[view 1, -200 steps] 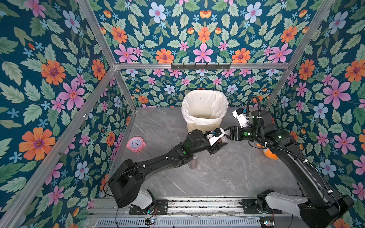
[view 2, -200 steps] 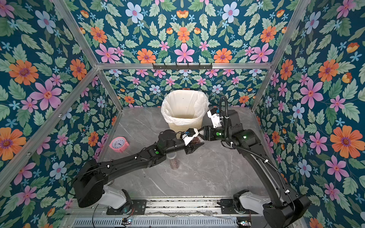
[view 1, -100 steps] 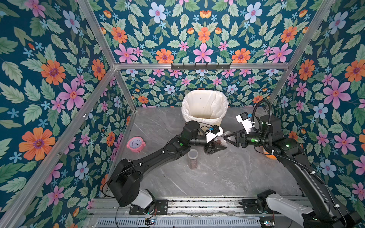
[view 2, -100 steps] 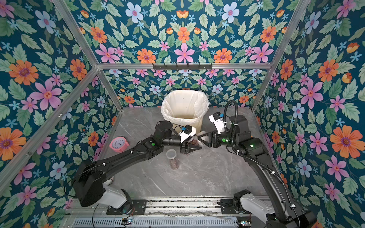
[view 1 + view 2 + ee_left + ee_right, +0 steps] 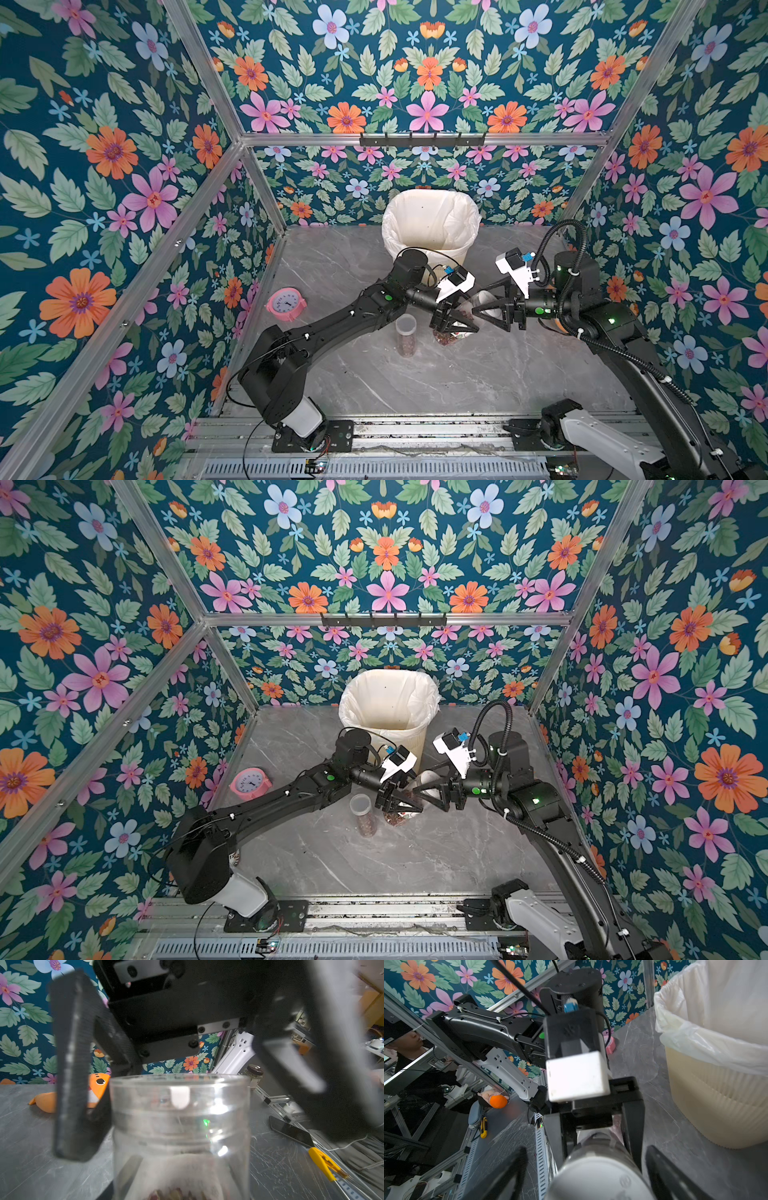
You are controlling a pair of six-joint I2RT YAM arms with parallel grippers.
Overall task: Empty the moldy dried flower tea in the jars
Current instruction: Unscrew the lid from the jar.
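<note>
Right jaws now gape around the white lid, jar cut off below.

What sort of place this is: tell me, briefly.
Probably a robot test booth, not a home: floral wallpaper panels on an aluminium frame, the left arm and right arm bolted to a front rail.

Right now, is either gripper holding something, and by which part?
The left gripper grips the wider jar by its clear side wall, below the white lid. The right gripper stands open around that lid, holding nothing.
</note>
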